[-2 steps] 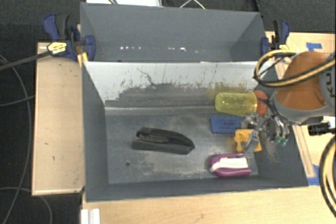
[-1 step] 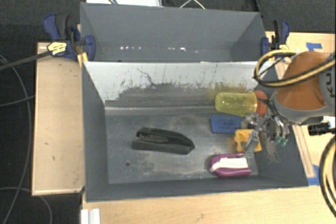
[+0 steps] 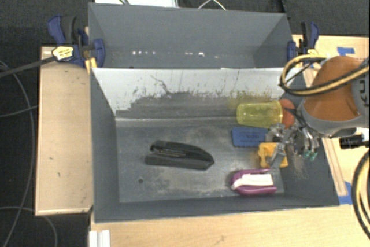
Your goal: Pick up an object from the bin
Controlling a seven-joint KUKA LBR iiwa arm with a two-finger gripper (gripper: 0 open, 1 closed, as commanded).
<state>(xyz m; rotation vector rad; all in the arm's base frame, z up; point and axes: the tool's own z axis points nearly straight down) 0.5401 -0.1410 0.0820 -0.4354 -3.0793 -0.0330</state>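
Observation:
My gripper (image 3: 284,147) is low at the bin's right side, its metal fingers down next to a small yellow object (image 3: 268,154). Just left of it lies a blue flat block (image 3: 248,137). A translucent yellow bottle with an orange cap (image 3: 259,114) lies on its side behind it, against the back wall. A purple and white object (image 3: 253,181) lies in front of the gripper near the bin's front edge. Whether anything sits between the fingers is hidden.
A black stapler (image 3: 179,156) lies in the middle of the bin floor. The arm with its orange cover and looped cables hangs over the bin's right rim.

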